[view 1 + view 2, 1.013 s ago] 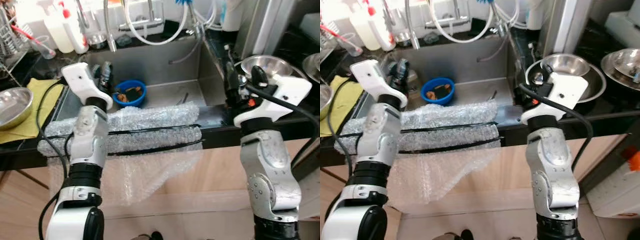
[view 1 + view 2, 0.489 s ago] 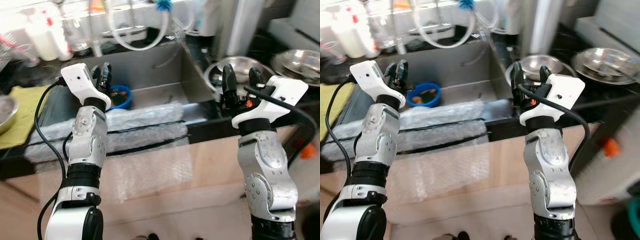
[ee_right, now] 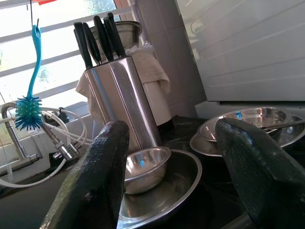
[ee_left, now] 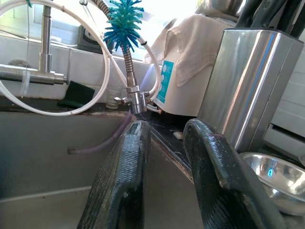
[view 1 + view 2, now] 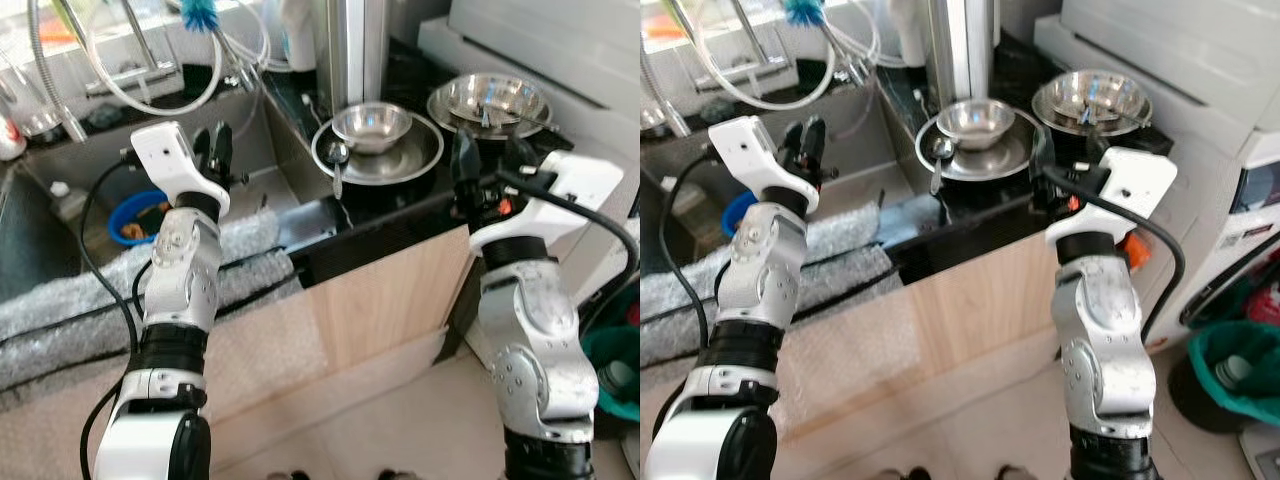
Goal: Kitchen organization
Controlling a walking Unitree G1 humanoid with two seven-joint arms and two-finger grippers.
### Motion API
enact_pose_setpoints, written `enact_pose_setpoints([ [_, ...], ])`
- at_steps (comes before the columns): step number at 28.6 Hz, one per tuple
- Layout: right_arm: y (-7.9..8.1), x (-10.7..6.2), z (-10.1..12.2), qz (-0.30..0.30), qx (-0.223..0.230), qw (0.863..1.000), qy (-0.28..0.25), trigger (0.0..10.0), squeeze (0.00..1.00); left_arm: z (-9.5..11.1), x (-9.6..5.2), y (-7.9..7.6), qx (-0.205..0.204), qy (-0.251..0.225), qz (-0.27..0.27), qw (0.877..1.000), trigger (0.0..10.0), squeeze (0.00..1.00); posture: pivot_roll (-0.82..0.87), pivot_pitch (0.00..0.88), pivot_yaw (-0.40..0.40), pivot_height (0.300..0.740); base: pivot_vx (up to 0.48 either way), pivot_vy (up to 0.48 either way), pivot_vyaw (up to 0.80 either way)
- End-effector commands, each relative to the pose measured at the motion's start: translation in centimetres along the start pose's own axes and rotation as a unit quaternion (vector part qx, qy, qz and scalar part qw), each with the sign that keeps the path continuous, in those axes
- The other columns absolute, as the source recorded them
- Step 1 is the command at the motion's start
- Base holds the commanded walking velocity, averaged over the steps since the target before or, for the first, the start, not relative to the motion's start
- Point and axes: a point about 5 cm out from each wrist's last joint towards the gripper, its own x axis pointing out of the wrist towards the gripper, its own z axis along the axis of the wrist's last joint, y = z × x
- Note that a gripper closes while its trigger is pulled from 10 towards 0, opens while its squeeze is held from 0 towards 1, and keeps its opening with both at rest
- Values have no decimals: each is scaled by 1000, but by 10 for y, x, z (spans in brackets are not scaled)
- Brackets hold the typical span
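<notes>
Left eye view shows the right claw spread wide and empty at the table edge, just in front of a small steel bowl sitting in a wide steel dish. The left claw hovers over the sink, fingers nearly together, holding nothing. A knife block stands behind.
</notes>
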Motion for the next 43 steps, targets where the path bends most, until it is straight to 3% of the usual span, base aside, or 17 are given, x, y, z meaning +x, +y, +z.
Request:
enact_pose_setpoints([
  [1,6,1,2,12,3,1000,-6,10000,0,8,2,5,8,-11,5,1000,10000,0,-53,111,126,740,0,0,0],
  [5,6,1,2,12,2,1000,-6,10000,0,8,2,5,8,-12,5,1000,10000,0,-54,112,126,740,0,0,0],
  [11,6,1,1,14,1,1000,-3,10000,0,5,2,5,46,-7,17,999,10000,0,-55,110,126,740,0,0,0],
  [17,7,1,-1,17,1,1000,0,10000,0,9,2,11,21,-14,29,999,10000,0,-52,112,126,740,129,0,0],
  [29,8,1,-1,18,1,1000,-1,10000,0,8,2,8,30,-12,24,999,10000,0,-53,112,125,740,257,0,0],
  [43,9,1,-2,20,3,1000,0,10000,0,8,3,6,27,-11,20,999,10000,0,-50,111,126,740,0,439,0],
])
